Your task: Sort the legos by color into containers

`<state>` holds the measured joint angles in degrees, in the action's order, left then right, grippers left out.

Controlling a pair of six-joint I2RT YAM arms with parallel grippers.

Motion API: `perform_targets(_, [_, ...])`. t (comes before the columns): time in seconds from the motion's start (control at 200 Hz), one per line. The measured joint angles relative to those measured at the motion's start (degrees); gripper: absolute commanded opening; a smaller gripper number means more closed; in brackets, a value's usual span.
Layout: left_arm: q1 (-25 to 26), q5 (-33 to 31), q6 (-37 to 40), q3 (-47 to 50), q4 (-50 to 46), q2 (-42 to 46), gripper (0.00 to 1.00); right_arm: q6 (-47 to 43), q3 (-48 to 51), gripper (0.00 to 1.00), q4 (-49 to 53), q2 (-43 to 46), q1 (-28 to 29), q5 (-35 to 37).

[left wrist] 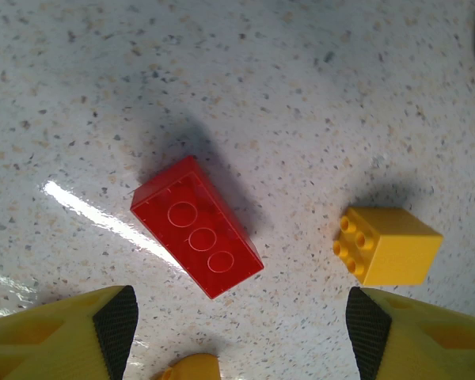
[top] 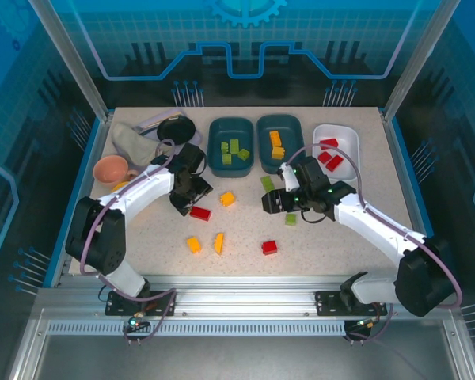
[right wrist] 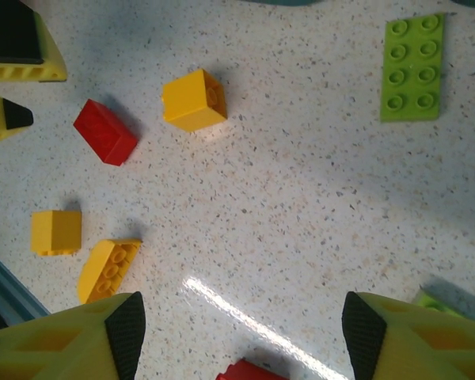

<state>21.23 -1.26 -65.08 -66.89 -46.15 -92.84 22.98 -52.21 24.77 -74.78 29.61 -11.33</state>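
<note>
My left gripper [top: 188, 198] [left wrist: 241, 328] hangs open just above the table, and a red lego [top: 199, 213] [left wrist: 196, 226] lies flat ahead of its fingers, touching neither. An orange-yellow lego [top: 227, 199] [left wrist: 388, 245] sits close to the right finger. My right gripper [top: 271, 201] [right wrist: 237, 332] is open over bare table with nothing between its fingers. A flat green lego [top: 267, 183] [right wrist: 412, 67] and a small green one [top: 290, 219] lie beside it. One teal container [top: 230, 146] holds green legos, the other teal container [top: 279, 142] orange ones, the white container [top: 335, 146] red ones.
Two yellow legos [top: 193, 245] [top: 218, 243] and a red one [top: 269, 247] lie toward the near edge. A pink bowl [top: 111, 169], a grey cloth [top: 131, 141] and a black dish [top: 176, 129] stand at the back left.
</note>
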Motion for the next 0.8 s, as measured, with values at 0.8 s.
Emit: perform_targets(0.8, [2.25,11.15,5.77,11.04,-8.13,-0.63,0.77,-1.03,-0.39,0.71,-3.04,-6.23,2.36,-12.09])
